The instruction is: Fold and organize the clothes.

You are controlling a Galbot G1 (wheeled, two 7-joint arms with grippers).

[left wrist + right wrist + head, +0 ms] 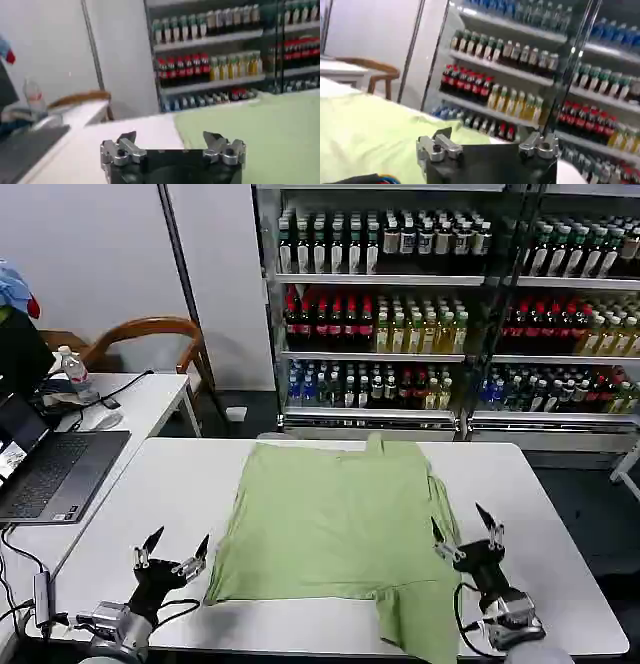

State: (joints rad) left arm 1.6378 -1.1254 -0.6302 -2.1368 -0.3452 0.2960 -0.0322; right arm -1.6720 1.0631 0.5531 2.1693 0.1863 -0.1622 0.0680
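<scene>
The left pincer (172, 551) hovers well above the white tabletop (160, 494) with its two dark pointed fingers spread wide and nothing between them, and just off its right finger lies the lower left corner of the light green, soft-cloth short-sleeved polo shirt (335, 519); from the left wrist the same spread fingers (126, 142) frame bare tabletop on one side and the green cloth (265, 130) on the other. That placing looks deliberate: the pincer sits beside the hem corner, where a pinch could lift an edge for a fold. The shirt is spread flat and seems to lie face down, collar toward the right side of the tabletop, with no buttons or print visible, filling the space between the two pincers; part of its near edge hangs over the front of the tabletop, close beside the right pincer. The right pincer (467, 534) is likewise open and empty, poised at the shirt's right edge beside the collar, its left finger over or touching the cloth; its wrist view shows the open fingers (442, 145) above the green fabric (365, 135). Folding appears to be at its start, with both arms set symmetrically to take opposite sides
</scene>
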